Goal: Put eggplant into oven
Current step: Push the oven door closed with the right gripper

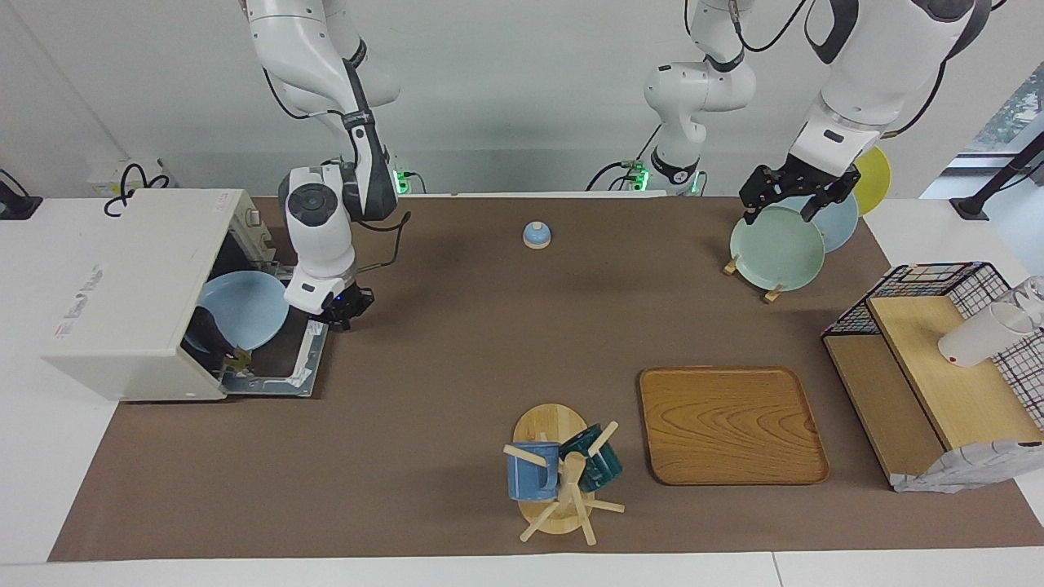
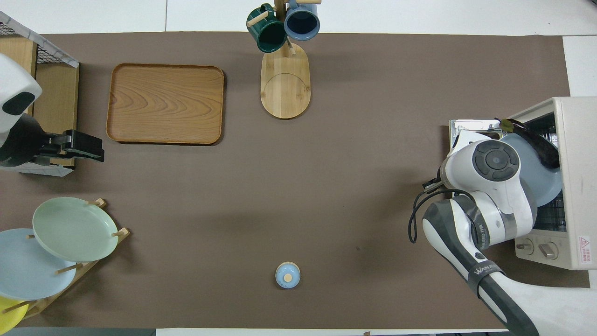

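Observation:
The off-white oven [image 1: 130, 285] stands at the right arm's end of the table with its door [image 1: 281, 359] folded down flat. A light blue plate [image 1: 245, 306] leans in the oven's mouth. The dark purple eggplant [image 1: 208, 338] lies on the plate, its stem end toward the door. It also shows in the overhead view [image 2: 541, 147], on the plate [image 2: 536, 182] in the oven [image 2: 578, 163]. My right gripper [image 1: 347, 314] hangs over the edge of the open door, apart from the plate; the arm hides it from overhead. My left gripper [image 1: 780, 214] waits open over the plate rack.
A rack with a green plate [image 1: 775, 247] and other plates stands at the left arm's end. A small blue bell [image 1: 537, 235] is near the robots. A wooden tray [image 1: 730, 424], a mug tree [image 1: 563, 473] and a wire shelf [image 1: 938, 359] are farther out.

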Robot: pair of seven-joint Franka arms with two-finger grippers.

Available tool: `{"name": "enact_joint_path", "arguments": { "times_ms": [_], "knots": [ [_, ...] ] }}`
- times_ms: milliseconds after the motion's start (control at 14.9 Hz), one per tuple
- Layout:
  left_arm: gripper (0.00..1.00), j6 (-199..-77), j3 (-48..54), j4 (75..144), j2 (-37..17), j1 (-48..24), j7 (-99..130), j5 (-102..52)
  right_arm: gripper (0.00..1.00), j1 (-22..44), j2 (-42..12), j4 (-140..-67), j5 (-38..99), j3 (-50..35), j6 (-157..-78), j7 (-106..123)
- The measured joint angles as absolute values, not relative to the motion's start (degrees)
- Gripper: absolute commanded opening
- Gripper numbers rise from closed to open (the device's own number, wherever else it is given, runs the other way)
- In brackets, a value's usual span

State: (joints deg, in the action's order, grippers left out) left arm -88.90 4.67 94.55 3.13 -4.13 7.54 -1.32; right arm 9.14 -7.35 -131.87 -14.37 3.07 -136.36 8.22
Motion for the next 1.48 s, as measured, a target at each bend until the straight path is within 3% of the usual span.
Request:
{"name": "enact_joint_path", "arguments": {
  "times_ms": [740, 1076, 1480],
  "knots": [
    [1.00, -88.89, 4.67, 94.56, 3.13, -4.13, 7.54, -1.32, 0.00, 10.09, -7.44, -131.75, -25.85, 2.57, -135.04, 3.60],
    [1.00, -88.89, 4.67, 94.55, 3.13, -4.13, 7.54, -1.32, 0.00, 12.56, -6.98, -124.61, -27.85, 2.29, -121.50, 4.44],
    [1.00, -88.89, 4.67, 94.56, 3.13, -4.13, 7.54, -1.32, 0.00, 8.66, -0.98, -120.86, -26.24, 2.22, -115.62, 14.42]
  ]
}}
